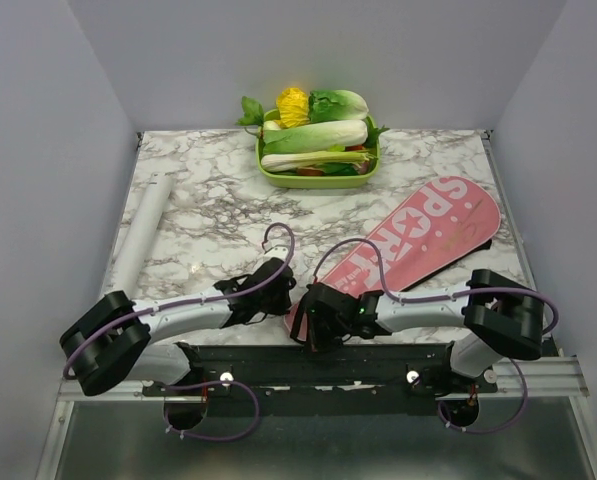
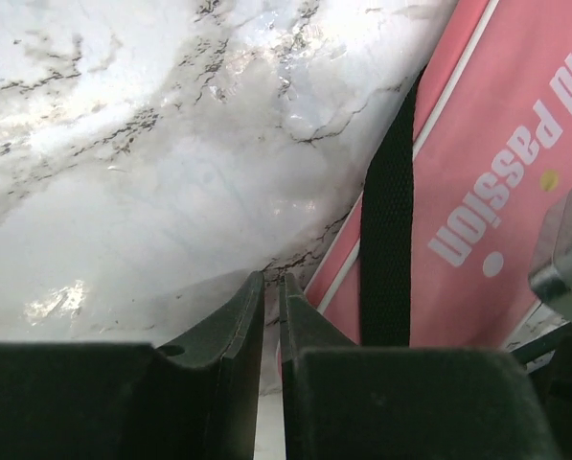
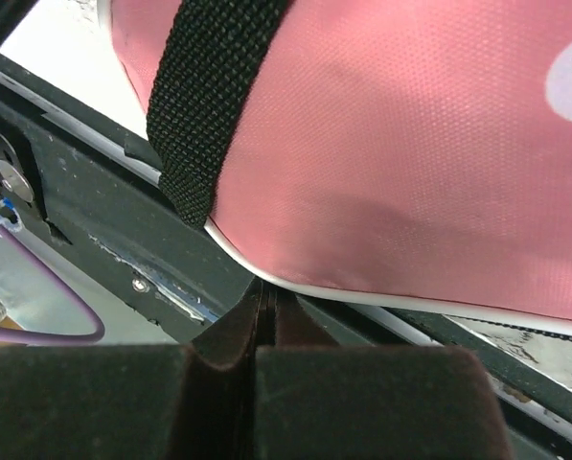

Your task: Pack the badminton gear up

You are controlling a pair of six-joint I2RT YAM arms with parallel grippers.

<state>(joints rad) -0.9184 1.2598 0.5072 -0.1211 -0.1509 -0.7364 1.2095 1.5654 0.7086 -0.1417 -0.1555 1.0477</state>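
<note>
Nearest the lens in the top view, a black rail point(image 1: 318, 365) carries the bases of both arms along the near edge of the marble tabletop point(image 1: 218, 210).

Left arm: reaches inward, so that the left hand point(image 1: 284, 298) sits just beside the narrow end of the pink cover bag point(image 1: 428, 235). In the left wrist view its two dark fingers point(image 2: 238, 326) stand narrowly parted. Only a slit of pale tabletop shows between them, and they pinch nothing.

Right arm: folds inward from the right, bringing the right hand point(image 1: 308, 325) to the same narrow end of the bag. In the right wrist view its fingers point(image 3: 228, 331) are pressed together. Their tips meet the white-piped edge of the pink fabric, but whether they nip any of it cannot be told.

Task items: the bag lies flat on the tabletop, running diagonally from the near centre towards the far right, with its white lettering facing up. A black strap point(image 2: 389, 240) runs along its edge near both hands. The long white tube point(image 1: 143, 225) lies along the left side of the tabletop, well apart from the bag and from both hands.

Other items: a green tray point(image 1: 318, 182) of vegetables point(image 1: 313, 135) stands at the far centre edge. Purple cables point(image 1: 278, 232) loop over each arm.
</note>
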